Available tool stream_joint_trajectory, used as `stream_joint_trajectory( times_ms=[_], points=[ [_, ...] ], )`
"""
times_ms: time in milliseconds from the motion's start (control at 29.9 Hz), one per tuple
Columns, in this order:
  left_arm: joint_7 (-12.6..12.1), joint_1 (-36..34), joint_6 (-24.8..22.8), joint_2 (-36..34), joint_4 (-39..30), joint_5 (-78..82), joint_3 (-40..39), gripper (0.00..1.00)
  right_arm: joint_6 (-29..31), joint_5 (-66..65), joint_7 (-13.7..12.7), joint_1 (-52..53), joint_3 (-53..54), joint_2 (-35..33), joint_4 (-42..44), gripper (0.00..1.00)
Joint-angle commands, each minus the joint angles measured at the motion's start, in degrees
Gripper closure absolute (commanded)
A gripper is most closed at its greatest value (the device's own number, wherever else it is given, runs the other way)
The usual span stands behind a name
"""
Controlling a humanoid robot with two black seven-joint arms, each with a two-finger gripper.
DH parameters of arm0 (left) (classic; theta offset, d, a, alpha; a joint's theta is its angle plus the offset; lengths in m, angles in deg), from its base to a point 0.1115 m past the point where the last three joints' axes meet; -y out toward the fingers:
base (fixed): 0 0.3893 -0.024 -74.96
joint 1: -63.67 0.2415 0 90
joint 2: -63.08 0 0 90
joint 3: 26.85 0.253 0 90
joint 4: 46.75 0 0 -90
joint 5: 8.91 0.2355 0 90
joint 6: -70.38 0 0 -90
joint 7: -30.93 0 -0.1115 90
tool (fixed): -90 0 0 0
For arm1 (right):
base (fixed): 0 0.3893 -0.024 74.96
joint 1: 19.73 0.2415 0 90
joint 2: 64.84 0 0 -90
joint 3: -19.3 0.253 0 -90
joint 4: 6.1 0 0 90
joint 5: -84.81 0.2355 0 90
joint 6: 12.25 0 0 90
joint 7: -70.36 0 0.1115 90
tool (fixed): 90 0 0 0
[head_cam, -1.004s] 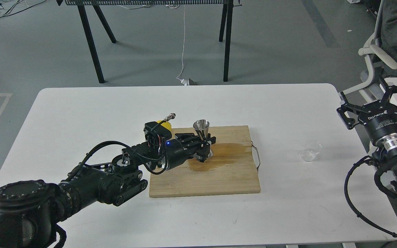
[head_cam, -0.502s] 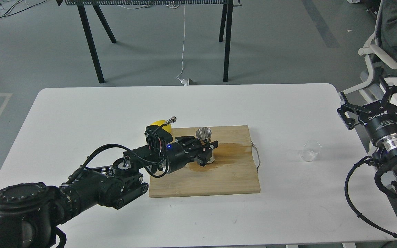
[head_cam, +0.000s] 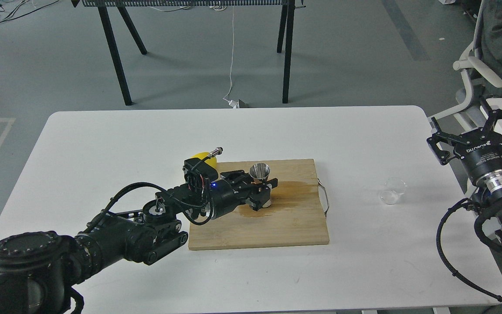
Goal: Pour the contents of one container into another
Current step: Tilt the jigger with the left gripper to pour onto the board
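Gripping the steel jigger (head_cam: 260,172) at its narrow waist, the left gripper (head_cam: 260,188) has its two black fingers pressed against the metal from either side. The jigger stands upright on the wooden board (head_cam: 277,226), a shiny hourglass of two cones, its open upper cone facing up and its lower cone mostly hidden behind the fingers. A dark wet patch (head_cam: 292,194) spreads over the board beside it (toward the right edge). Just behind the left wrist, a yellow lemon (head_cam: 201,157) peeks out at the board's far left corner. Well apart to the right, on the white table (head_cam: 103,139), sits the small clear cup (head_cam: 392,190), upright and see-through, with a round rim. Beyond it the right gripper (head_cam: 473,126) hovers over the table's right edge with its fingers spread wide, holding nothing.
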Motion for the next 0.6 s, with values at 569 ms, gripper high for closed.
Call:
stream_joint_trajectory(
  times_ms=[569],
  points=[
    [0.0,1.9,0.1,0.0,-2.1,-0.1,0.2,0.11,0.0,0.0,0.0,-0.3,0.1,-0.1,0.0,0.01]
  ],
)
